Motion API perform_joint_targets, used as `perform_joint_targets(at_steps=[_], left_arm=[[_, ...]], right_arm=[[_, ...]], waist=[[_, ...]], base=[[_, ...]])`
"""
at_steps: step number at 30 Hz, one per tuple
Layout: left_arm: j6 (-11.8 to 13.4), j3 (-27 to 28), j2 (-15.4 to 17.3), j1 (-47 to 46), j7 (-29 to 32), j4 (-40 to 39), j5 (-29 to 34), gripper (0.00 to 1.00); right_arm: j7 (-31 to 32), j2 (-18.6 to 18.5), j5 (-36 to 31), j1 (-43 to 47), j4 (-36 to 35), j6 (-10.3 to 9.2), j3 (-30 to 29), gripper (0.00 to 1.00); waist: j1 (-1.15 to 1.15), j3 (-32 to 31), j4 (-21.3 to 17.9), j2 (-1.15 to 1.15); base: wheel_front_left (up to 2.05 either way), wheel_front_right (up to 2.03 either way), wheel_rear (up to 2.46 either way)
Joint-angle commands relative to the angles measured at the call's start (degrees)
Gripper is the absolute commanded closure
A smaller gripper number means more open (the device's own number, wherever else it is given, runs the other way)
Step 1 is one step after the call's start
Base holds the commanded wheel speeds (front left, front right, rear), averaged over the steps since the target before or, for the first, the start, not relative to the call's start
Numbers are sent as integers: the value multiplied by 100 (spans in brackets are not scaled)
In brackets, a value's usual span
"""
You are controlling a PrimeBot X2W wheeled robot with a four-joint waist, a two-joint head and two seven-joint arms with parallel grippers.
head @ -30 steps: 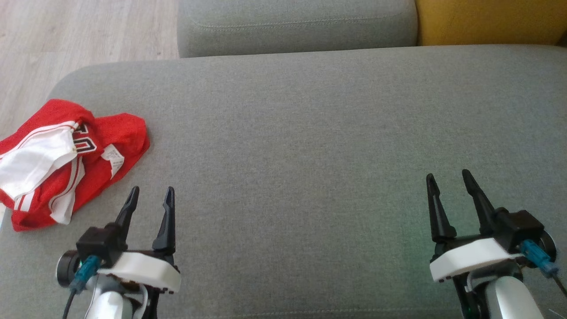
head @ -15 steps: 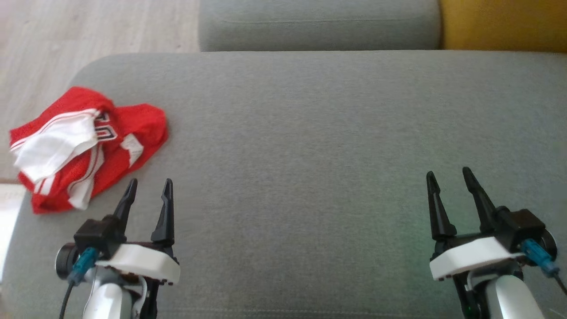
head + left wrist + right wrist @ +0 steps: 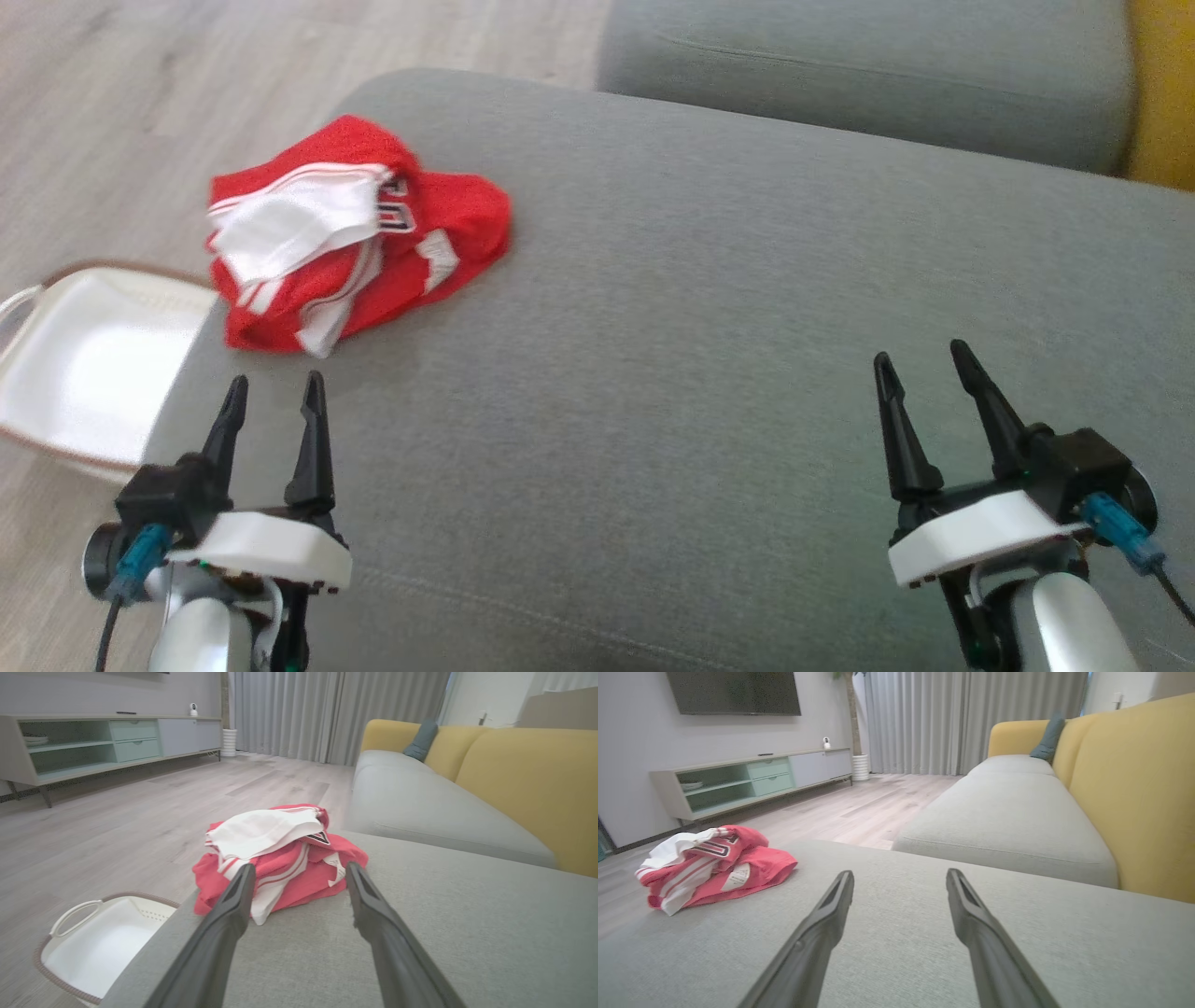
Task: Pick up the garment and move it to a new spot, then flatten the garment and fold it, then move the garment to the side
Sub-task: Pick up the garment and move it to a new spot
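Head view looks down on a broad grey seat cushion (image 3: pixel 709 308), the largest thing here and the one everything else is placed against. A pale wooden floor (image 3: pixel 140 112) runs beyond the cushion's far left corner and along its left edge. Past the cushion's far edge lies a second grey cushion (image 3: pixel 868 84), with a strip of yellow backrest (image 3: pixel 1162 93) at the far right. A white basket (image 3: pixel 84 373) with a brown rim stands on the floor just beside the cushion's left edge, toward its near end. The garment (image 3: pixel 373 252) is red with white stripes and has a white panel folded on top. It lies crumpled in a heap at the cushion's far left corner, close to the left edge, with dark numerals and a small white label showing. The left gripper (image 3: pixel 276 383) hangs over the near left part of the cushion, its two dark fingers spread apart and empty. It points toward the garment, and in the left wrist view the heap lies just past the fingertips, apart from them. The right gripper (image 3: pixel 919 355) hangs over the near right part of the cushion, well apart from the garment. Its fingers are likewise spread and hold nothing, with bare grey fabric beneath them.
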Motion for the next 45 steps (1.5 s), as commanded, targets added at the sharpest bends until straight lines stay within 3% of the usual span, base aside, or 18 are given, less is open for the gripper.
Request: perform_joint_targets(at_steps=[1,11,29,38,45], left_arm=[[46,209,47,-205,-70,-225,11,0],[22,324,40,-216,-70,-253,-9,0],[16,338,30,-298,-70,-242,14,0],[-30,217,28,-955,-70,-92,-140,0],[-98,156,28,-1851,-70,459,-339,0]], right_arm=[[11,-19,-45,-286,-230,-5,168,0],[83,-19,-30,-291,-310,-5,195,0],[143,-19,-22,-330,-302,-5,209,0],[383,-165,-93,-571,-544,-5,275,0],[635,-337,-173,-797,-817,-5,237,0]], waist=[[0,-16,265,0],[0,11,668,0],[0,109,647,0],[0,681,475,0],[0,1311,354,0]], base=[[0,0,0],[0,0,0],[0,0,0],[0,0,0],[0,0,0]])
